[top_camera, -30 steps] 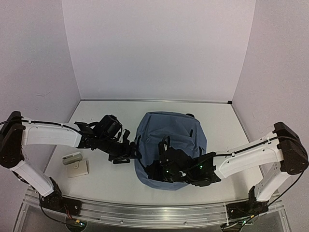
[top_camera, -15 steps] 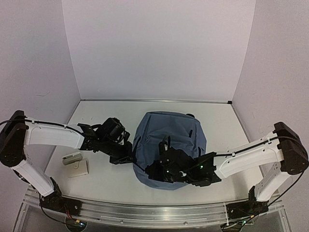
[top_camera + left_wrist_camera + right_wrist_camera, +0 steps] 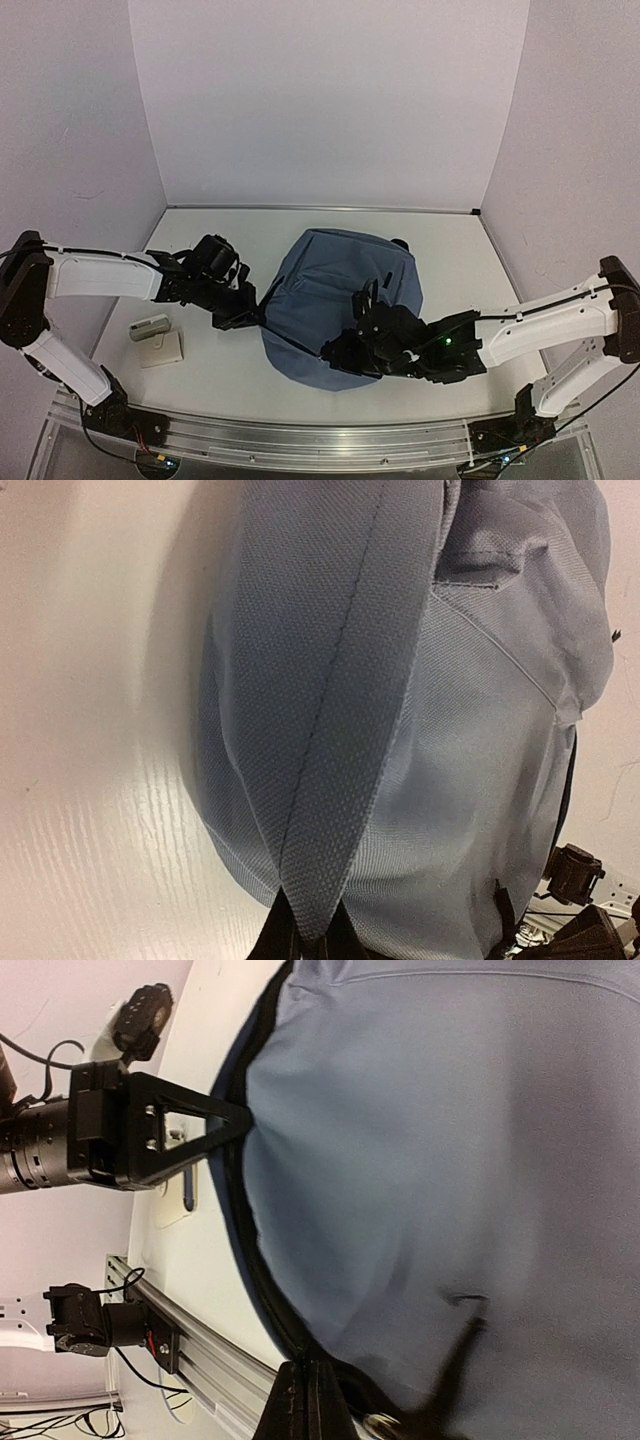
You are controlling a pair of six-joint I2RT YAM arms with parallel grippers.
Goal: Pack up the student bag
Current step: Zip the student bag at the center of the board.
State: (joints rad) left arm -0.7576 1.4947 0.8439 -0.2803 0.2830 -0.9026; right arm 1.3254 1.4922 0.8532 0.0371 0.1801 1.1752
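Bag (image 3: pixel 340 290): large slate-blue backpack lying flat on the white table (image 3: pixel 220 372), about the middle, its rounded end toward the near edge; 1 dark strap loop shows at its far right corner.
Bag's left side: a ridge of fabric with a stitched seam is drawn up off the table; black edging runs along the side below it.
Left gripper (image 3: pixel 252 317): at the bag's left edge, jaws narrow, pinching that fold of fabric between its 2 fingers; the wrist view shows the seam running straight into the pinch.
Right gripper (image 3: pixel 338 352): at the bag's near edge, jaws closed together on the dark rim of the bag; the arm reaches in low from the right.
Grey tube (image 3: pixel 150 327): small, lying on the table left of the bag, well apart from it, under the left arm.
Beige pad (image 3: pixel 163 349): flat, just beside the tube on its near side.
Rail (image 3: pixel 300 440): metal, along the near table edge, carrying both arm bases.
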